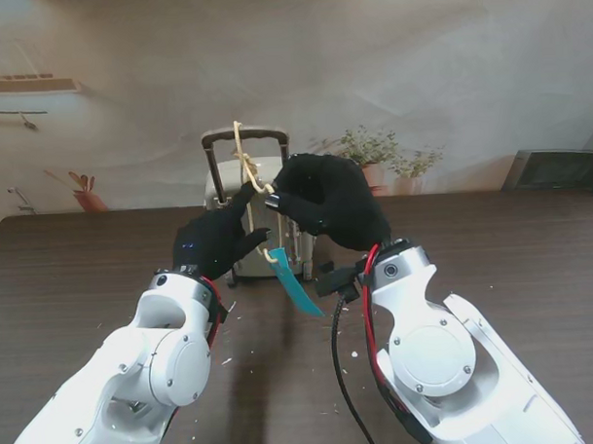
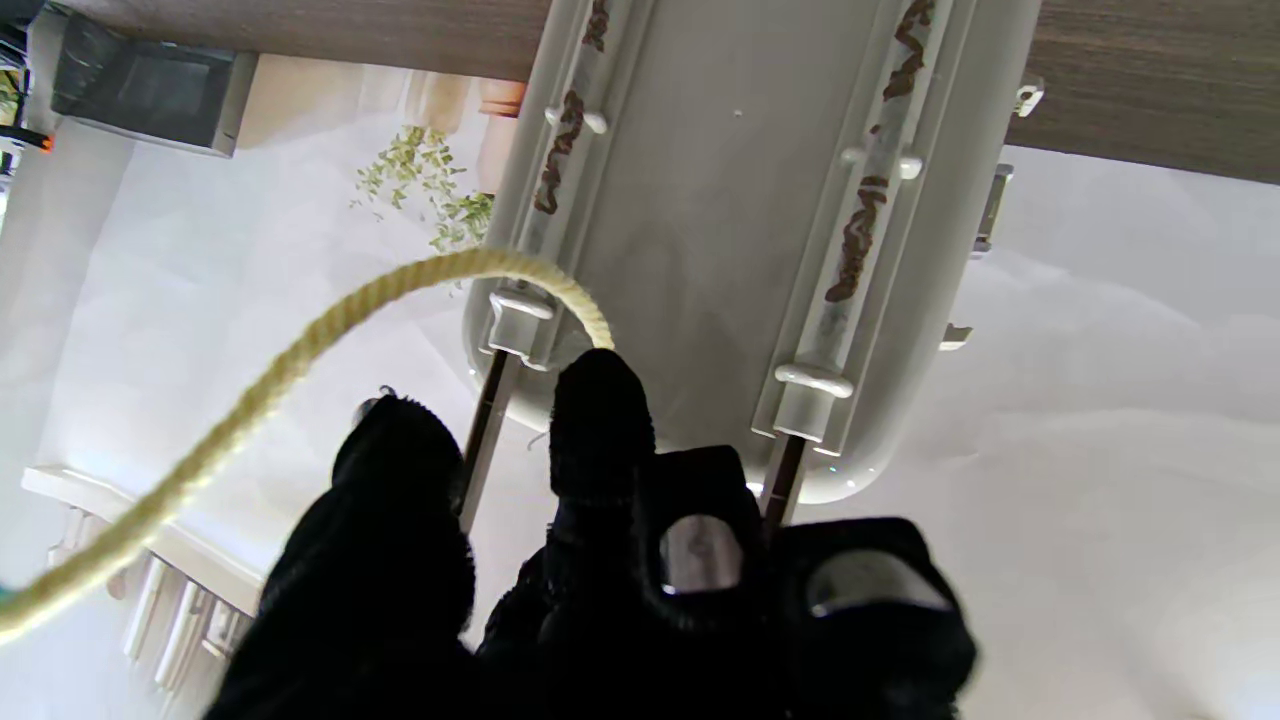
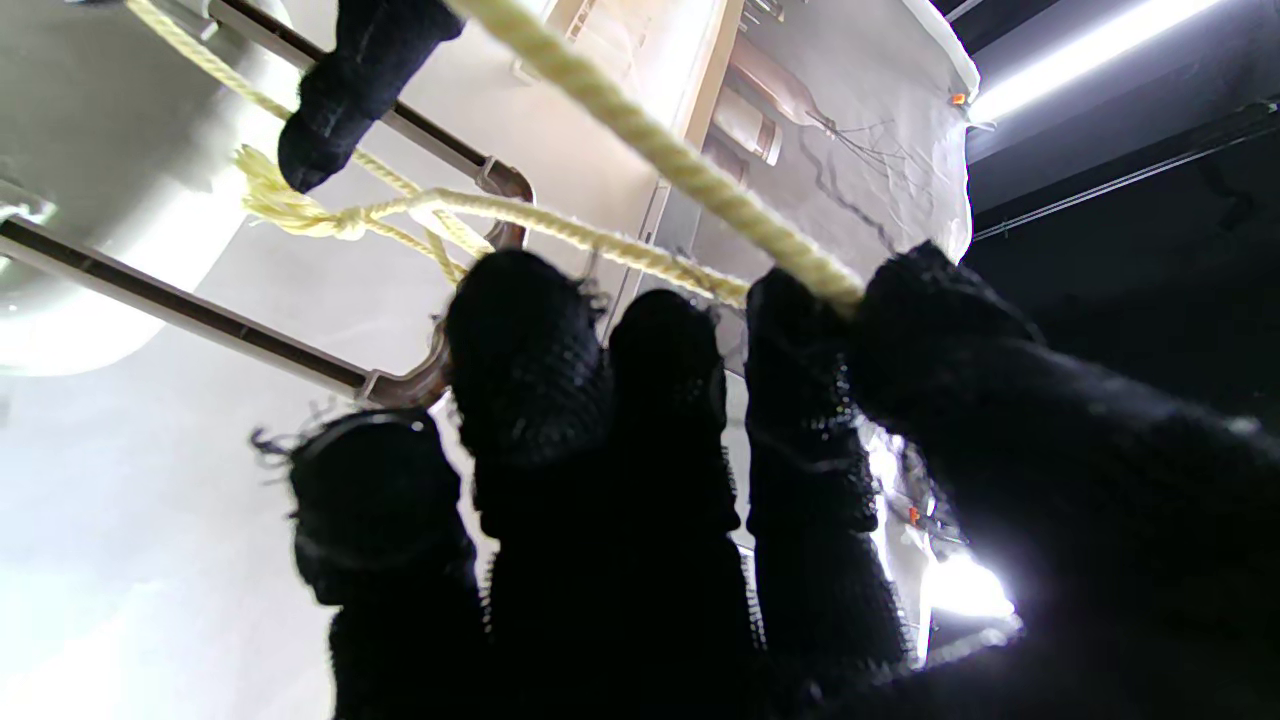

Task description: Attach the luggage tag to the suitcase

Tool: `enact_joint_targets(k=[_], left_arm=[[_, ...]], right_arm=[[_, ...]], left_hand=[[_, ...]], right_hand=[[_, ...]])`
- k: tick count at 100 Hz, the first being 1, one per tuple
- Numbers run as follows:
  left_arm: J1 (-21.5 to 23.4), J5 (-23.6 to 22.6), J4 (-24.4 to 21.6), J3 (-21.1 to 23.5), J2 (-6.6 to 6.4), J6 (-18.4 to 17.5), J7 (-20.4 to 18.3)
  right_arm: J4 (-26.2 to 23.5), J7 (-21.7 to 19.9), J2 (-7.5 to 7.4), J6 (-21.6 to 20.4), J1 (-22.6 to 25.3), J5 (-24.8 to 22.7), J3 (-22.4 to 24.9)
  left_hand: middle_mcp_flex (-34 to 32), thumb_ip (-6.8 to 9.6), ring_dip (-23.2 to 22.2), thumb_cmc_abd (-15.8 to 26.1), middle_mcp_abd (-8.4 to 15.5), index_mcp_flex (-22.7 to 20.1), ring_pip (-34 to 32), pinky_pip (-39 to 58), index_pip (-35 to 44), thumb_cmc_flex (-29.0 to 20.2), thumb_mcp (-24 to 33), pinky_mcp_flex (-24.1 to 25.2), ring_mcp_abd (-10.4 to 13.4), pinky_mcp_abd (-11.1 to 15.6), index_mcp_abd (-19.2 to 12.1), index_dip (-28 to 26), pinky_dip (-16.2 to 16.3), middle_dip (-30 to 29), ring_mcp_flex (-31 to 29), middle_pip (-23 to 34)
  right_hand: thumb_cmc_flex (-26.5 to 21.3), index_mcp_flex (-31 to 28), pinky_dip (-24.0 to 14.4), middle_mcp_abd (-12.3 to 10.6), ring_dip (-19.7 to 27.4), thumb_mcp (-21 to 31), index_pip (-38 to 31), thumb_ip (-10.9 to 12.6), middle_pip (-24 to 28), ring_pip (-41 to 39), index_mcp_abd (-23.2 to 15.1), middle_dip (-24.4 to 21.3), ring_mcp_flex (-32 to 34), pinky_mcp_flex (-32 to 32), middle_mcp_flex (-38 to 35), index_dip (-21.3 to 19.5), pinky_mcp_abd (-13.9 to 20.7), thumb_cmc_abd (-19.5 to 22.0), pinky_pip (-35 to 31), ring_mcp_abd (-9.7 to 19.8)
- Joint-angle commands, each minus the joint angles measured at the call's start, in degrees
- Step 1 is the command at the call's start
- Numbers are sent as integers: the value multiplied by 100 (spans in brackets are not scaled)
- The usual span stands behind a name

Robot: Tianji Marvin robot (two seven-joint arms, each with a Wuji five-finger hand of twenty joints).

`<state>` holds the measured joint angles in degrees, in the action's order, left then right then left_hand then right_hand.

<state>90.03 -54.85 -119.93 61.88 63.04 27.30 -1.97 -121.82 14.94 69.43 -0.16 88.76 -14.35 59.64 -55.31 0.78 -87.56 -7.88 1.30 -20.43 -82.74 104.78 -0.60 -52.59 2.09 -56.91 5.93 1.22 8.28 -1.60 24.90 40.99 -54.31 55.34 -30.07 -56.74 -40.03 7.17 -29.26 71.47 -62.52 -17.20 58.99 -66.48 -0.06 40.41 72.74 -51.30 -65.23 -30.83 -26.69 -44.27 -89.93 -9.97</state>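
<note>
A small beige suitcase (image 1: 240, 224) stands upright mid-table with its telescopic handle (image 1: 245, 136) raised. A yellow cord (image 1: 244, 158) loops over the handle and is knotted just under the bar. The teal luggage tag (image 1: 295, 286) hangs from the cord in front of the case, between my two hands. My right hand (image 1: 330, 203) is beside the handle's right post, with the cord (image 3: 660, 150) pinched between thumb and forefinger. My left hand (image 1: 217, 240) is in front of the case. Its forefinger (image 2: 600, 410) reaches up against the cord (image 2: 300, 350), with the thumb held apart.
The dark wood table (image 1: 74, 278) reaches well out to both sides, with small pale crumbs near my arms. Potted plants (image 1: 377, 151) and a red pot (image 1: 86, 195) stand behind the far edge against a white backdrop. A black cable (image 1: 338, 376) hangs along my right arm.
</note>
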Motion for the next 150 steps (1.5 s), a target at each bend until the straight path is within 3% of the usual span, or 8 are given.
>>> enact_joint_targets(k=[1, 8, 23, 46, 48, 67, 104, 150], left_arm=[[-48, 28, -11, 5, 24, 79, -87], [-73, 25, 0, -9, 28, 123, -75], [-101, 22, 11, -32, 54, 272, 34], [-241, 110, 58, -44, 59, 435, -31], [-259, 122, 66, -49, 60, 450, -40], [-464, 231, 204, -107, 77, 559, -31], [-877, 480, 544, -276, 122, 634, 33], [-1153, 700, 792, -479, 225, 748, 355]], right_arm=[[-24, -76, -24, -18, 23, 9, 26], [-21, -86, -27, -24, 25, 11, 37], [-16, -97, -30, -31, 37, 22, 60], [-25, -95, -35, -47, 68, 15, 84], [-26, -95, -35, -47, 71, 15, 86], [-35, -100, -41, -63, 96, 1, 103], [-48, -116, -54, -68, 150, -29, 156], [-40, -144, -66, -94, 201, -11, 206]], left_hand=[[119, 75, -240, 260, -795, 260, 41, 866, -87, -144, -141, 9, 819, -61, 519, 166, 105, -86, -257, -27], [127, 69, -240, 290, -804, 251, 56, 854, -83, -160, -143, 42, 794, -100, 605, 165, 121, -96, -253, -42], [202, 39, -240, 470, -854, 366, 233, 769, -108, -145, -188, 150, 528, -243, 1231, 176, 190, -169, -260, -159], [354, 8, -240, 596, -926, 534, 369, 682, -137, -119, -232, 363, 298, -404, 1543, 192, 280, -227, -179, -242], [381, 3, -240, 601, -1045, 544, 394, 666, -137, -123, -234, 394, 270, -425, 1561, 193, 293, -240, -166, -269], [478, -24, -240, 660, -1073, 604, 568, 537, -144, -145, -242, 597, 84, -607, 1575, 200, 427, -294, -84, -375], [660, -32, -240, 663, -1088, 712, 726, 404, -168, -51, -263, 885, -73, -691, 1533, 211, 588, -335, 46, -501], [810, -48, -240, 691, -1021, 635, 724, 296, -16, -123, -247, 921, -50, -768, 1566, 17, 759, -210, 91, -395]], right_hand=[[-267, 176, -77, 30, 71, 78, -172, -65, 151, 14, -231, 26, 213, 37, 168, -74, 67, 88, -249, 14], [-268, 177, -78, 24, 73, 74, -172, -64, 150, 15, -236, 26, 214, 38, 175, -75, 67, 92, -249, 18], [-272, 177, -78, 30, 76, 67, -172, -63, 156, 20, -237, 28, 213, 39, 177, -76, 68, 95, -249, 13], [-273, 182, -80, 21, 81, 62, -169, -60, 159, 24, -248, 24, 214, 46, 184, -79, 69, 103, -246, 20], [-271, 181, -80, 23, 82, 59, -170, -61, 158, 24, -248, 23, 214, 46, 188, -79, 69, 105, -246, 18], [-277, 190, -81, 23, 85, 42, -169, -62, 163, 25, -258, 25, 214, 59, 205, -84, 72, 127, -242, 16], [-284, 201, -92, 21, 88, 25, -160, -56, 176, 24, -264, 18, 214, 76, 215, -89, 95, 145, -258, 16], [-292, 212, -95, 16, 90, 5, -165, -54, 189, 23, -283, 36, 214, 78, 216, -110, 95, 164, -257, 16]])
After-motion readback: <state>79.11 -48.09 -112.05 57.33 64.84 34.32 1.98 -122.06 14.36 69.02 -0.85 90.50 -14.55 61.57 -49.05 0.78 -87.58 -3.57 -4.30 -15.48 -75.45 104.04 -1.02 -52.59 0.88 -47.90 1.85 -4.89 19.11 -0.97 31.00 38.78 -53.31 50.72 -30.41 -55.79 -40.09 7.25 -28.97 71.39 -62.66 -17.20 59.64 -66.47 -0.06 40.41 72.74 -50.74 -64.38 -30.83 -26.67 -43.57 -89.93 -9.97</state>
